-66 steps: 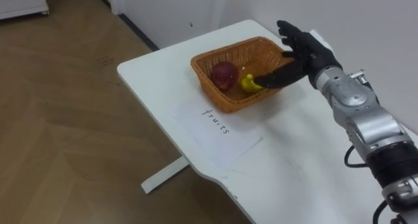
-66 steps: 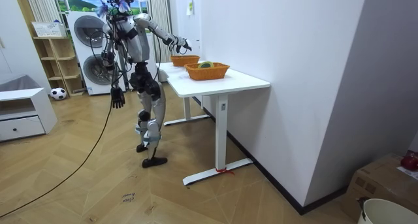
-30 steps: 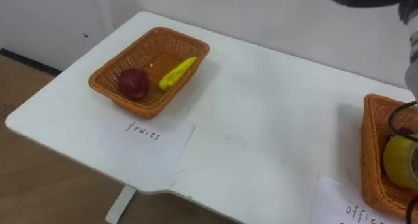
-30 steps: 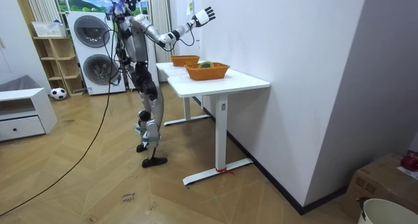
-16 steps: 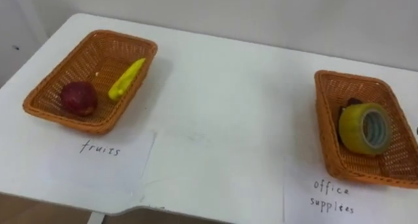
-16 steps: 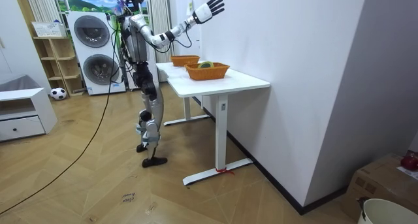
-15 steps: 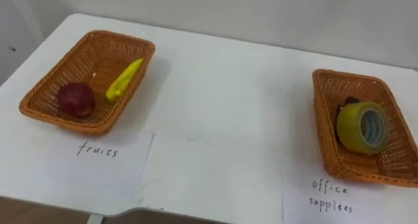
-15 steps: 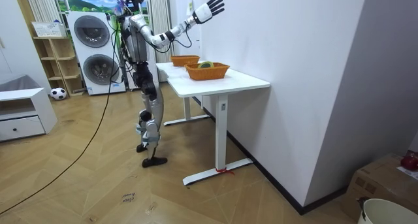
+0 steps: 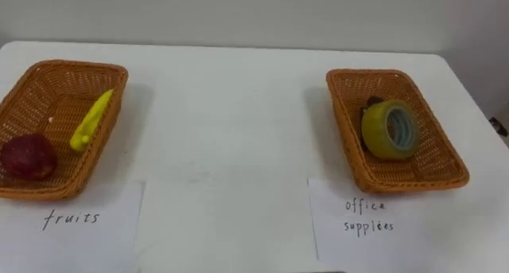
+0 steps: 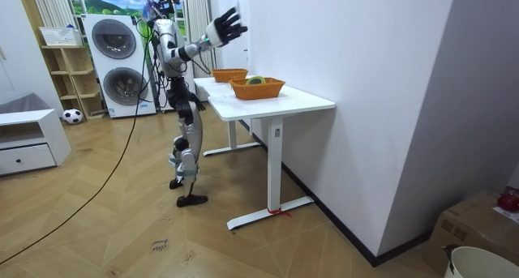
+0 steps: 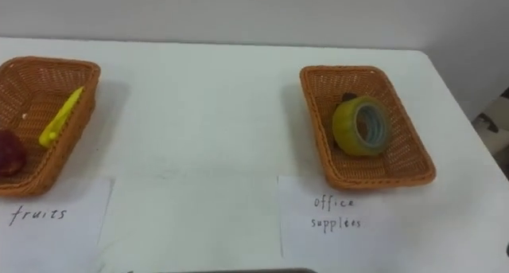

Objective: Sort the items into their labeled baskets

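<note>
Room view: the robot stands at the long edge of the white table (image 9: 231, 106). Its right hand (image 10: 220, 27) is held at about head height toward the table, fingers spread wide and holding nothing.

Judgement: nothing lies loose on the table, so sorting appears complete. All contents lie below and forward of that hand.

- **Fruit basket** (image 9: 67, 64): woven wicker, at the table's left edge, with a paper label (image 9: 79, 233) in front.
- **Office basket** (image 9: 406, 180): matching wicker, toward the right edge, with a second label (image 9: 374, 233).
- **Office basket contents:** a glossy yellow tape roll (image 9: 374, 130) standing on edge, with an unidentifiable dark item (image 9: 372, 103) behind it.
- **Fruit basket contents:** a round dull-red apple (image 9: 28, 157) and a slim yellow banana (image 9: 91, 120). The banana's long axis runs near to far beside the basket's right wall.
</note>
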Controlling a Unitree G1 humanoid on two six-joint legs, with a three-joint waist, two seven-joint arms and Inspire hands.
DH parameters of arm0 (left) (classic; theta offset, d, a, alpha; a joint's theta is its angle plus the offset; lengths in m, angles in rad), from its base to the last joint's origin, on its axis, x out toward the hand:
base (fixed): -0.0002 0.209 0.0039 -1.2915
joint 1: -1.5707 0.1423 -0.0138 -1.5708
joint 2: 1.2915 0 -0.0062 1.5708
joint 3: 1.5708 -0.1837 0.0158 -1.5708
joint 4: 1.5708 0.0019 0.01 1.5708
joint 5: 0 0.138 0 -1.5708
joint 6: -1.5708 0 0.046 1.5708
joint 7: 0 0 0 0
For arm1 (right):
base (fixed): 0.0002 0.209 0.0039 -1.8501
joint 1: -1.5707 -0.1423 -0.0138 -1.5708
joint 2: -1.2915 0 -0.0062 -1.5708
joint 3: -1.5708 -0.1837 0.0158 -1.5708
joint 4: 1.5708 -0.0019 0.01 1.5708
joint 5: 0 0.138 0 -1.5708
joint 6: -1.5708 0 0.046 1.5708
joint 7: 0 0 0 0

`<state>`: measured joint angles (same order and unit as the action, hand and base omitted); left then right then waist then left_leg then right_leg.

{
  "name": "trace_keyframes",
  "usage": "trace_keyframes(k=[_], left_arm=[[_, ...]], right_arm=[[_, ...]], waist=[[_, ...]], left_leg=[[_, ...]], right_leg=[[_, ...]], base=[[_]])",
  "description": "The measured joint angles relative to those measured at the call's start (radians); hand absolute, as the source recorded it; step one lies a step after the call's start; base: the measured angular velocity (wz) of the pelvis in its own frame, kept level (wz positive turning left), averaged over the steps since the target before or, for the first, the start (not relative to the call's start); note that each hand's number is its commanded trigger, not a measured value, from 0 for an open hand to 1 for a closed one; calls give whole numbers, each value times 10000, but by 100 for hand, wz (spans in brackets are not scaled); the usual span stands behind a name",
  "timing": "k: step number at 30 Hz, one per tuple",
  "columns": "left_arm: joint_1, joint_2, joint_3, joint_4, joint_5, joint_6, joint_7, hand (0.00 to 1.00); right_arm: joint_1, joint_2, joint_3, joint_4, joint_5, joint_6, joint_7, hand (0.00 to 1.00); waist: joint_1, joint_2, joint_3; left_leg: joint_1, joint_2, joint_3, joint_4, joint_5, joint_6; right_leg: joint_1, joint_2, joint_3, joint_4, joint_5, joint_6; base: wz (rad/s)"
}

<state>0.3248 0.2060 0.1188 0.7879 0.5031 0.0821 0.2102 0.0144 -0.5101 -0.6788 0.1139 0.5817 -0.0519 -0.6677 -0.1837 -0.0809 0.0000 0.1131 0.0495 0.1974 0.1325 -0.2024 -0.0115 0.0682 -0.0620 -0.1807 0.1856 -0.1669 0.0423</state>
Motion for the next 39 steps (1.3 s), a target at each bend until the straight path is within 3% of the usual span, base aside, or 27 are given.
trace_keyframes(k=[4,8,16,22,24,26,27,29,33,39], left_arm=[[-113,-39,-7,4,17,2,54,0],[-272,-61,31,-212,18,5,54,0],[-437,-105,-9,-207,-30,2,-74,0],[-299,-241,-28,-198,-199,3,-204,0],[-260,-288,-17,-217,-200,1,-254,0],[-215,-345,-22,-154,-205,-6,-267,0],[-227,-417,-17,-121,-205,-5,-273,0],[-218,-494,-24,-73,-211,-15,-306,0],[-288,-593,-32,691,-388,-64,-311,0],[-49,-605,-25,1146,-323,-41,-259,0]], right_arm=[[789,427,-354,926,1170,-27,-623,0],[1382,1219,-927,1666,1397,-33,-1110,0],[1885,1784,-891,3192,1383,-164,-1828,0],[2731,2803,-476,4235,1449,-256,-1757,0],[2843,3293,-258,4775,1643,-255,-1469,0],[2863,3504,97,5233,1862,-254,-1211,0],[2797,3522,344,5810,2107,-262,-914,0],[2698,3556,754,6674,2528,-233,-385,0],[2370,3637,1980,8468,3076,-42,1210,0],[2382,3774,3919,9459,2427,346,3790,0]], waist=[[-229,-26,13],[-355,-20,-3],[-384,52,-37],[-292,228,-27],[-285,279,-36],[-268,341,-34],[-261,419,-83],[-193,403,-91],[29,549,-62],[553,546,-55]], left_leg=[[-17,-2,67,-40,-3,-4],[-103,7,230,-42,-4,-4],[-132,67,403,-30,-37,-43],[-146,84,356,-27,-55,-68],[-126,80,366,-37,-55,-68],[-124,78,371,-32,-55,-67],[-125,76,368,-25,-55,-67],[-111,78,369,-24,-54,-68],[147,75,366,-44,-87,-86],[188,91,351,-32,-120,-123]], right_leg=[[-61,8,52,1,-3,-4],[-227,36,220,6,13,-34],[-340,115,396,19,43,-76],[-347,135,416,23,25,-102],[-341,133,414,23,24,-100],[-337,129,411,25,24,-101],[-331,128,416,29,24,-101],[-325,127,416,33,24,-101],[-167,130,421,23,-34,-117],[-116,144,397,0,-150,-127]], base=[[-6],[-13],[-6],[1],[0],[0],[0],[0],[0],[1]])
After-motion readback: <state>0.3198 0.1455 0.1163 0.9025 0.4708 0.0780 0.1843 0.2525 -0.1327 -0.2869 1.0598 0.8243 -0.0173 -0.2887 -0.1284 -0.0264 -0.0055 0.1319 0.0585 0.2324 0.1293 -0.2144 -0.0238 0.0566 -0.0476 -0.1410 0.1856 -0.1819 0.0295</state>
